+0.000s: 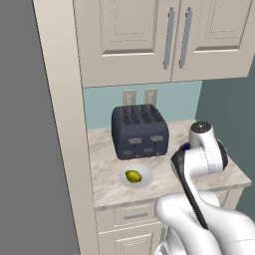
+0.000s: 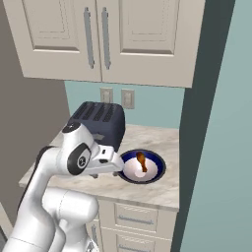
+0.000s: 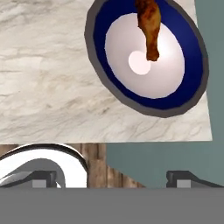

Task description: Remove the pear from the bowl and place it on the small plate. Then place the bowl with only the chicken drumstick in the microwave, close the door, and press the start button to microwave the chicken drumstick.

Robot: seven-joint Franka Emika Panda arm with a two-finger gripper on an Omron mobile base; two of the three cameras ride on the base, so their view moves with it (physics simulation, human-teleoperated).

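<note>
This is a home kitchen, rendered rather than photographed. Cream panelled wall cabinets with long metal handles hang over a pale marbled stone tabletop with drawers beneath, backed by a teal wall carrying two socket plates. A dark blue-grey four-slot toaster stands on that tabletop.

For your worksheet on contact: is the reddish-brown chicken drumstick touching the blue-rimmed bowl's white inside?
Touching. In the hand view the reddish-brown chicken drumstick lies on the blue-rimmed bowl's white inside, no gap visible.
</note>
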